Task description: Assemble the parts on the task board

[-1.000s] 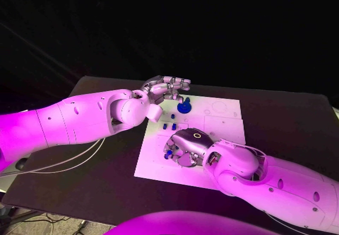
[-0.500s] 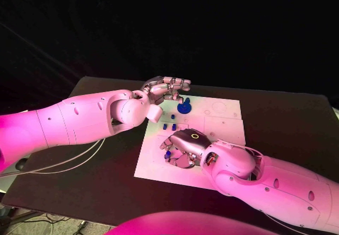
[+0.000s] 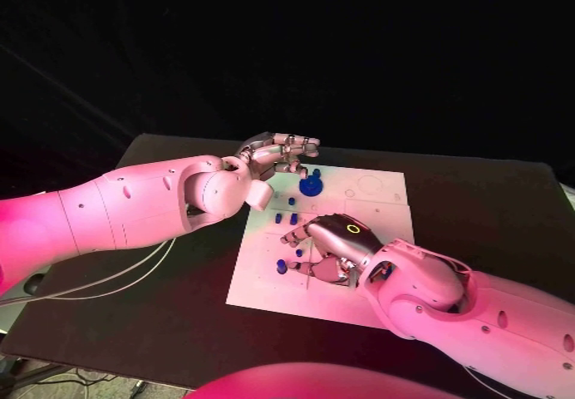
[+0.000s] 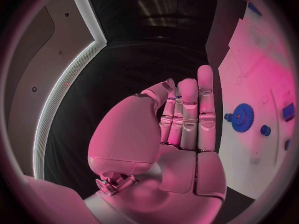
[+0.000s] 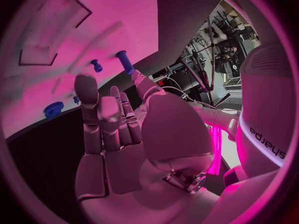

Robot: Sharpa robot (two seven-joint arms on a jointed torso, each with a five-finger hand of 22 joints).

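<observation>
The task board [image 3: 360, 208] is a white plate lying flat in the middle of the black bench [image 3: 479, 199], with its long side running away from the robot. Small blue parts sit on it. A round blue gear [image 3: 312, 184] lies near the far end of the board, and in the left wrist view it lies flat with a small blue peg [image 4: 265, 130] just beside it. Two short blue pegs [image 3: 285, 219] stand side by side nearer the middle, and one more blue part [image 3: 282, 267] sits close to the near left edge. The right robot hand [image 3: 326, 249] hangs over the near half of the board, palm down. Its fingers are apart and it holds nothing; in the right wrist view its fingers [image 5: 99, 119] are partly bent and bare. The left robot hand [image 3: 278, 155] is at the far left corner of the board, near the gear. Its fingers [image 4: 190, 114] are straight, close together, and hold nothing.
</observation>
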